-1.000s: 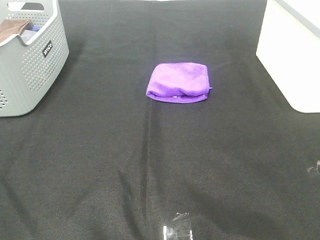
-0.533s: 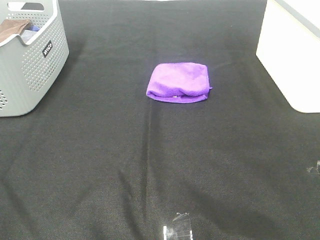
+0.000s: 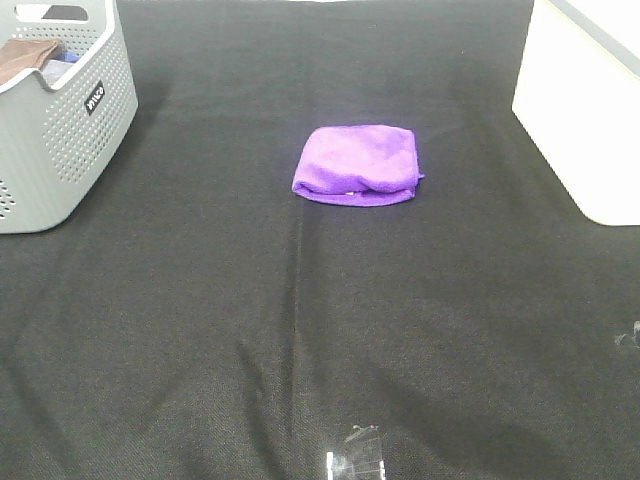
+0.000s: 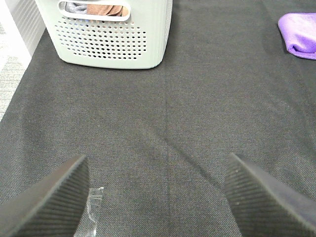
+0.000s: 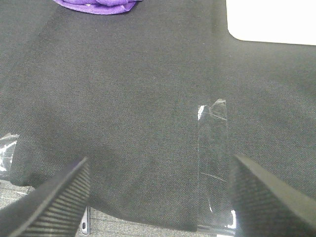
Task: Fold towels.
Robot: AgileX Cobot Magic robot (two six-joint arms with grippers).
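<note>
A purple towel (image 3: pixel 357 164) lies folded into a small rectangle on the black cloth at the middle back of the table. It also shows at the edge of the left wrist view (image 4: pixel 299 33) and of the right wrist view (image 5: pixel 98 5). Neither arm shows in the exterior high view. My left gripper (image 4: pixel 158 197) is open and empty, high over bare cloth, far from the towel. My right gripper (image 5: pixel 158 197) is open and empty near the table's front edge.
A grey perforated laundry basket (image 3: pixel 72 120) with more cloth inside stands at the back left; it also shows in the left wrist view (image 4: pixel 106 39). A white bin (image 3: pixel 585 105) stands at the back right. Clear tape strips (image 5: pixel 211 148) lie on the cloth near the front edge.
</note>
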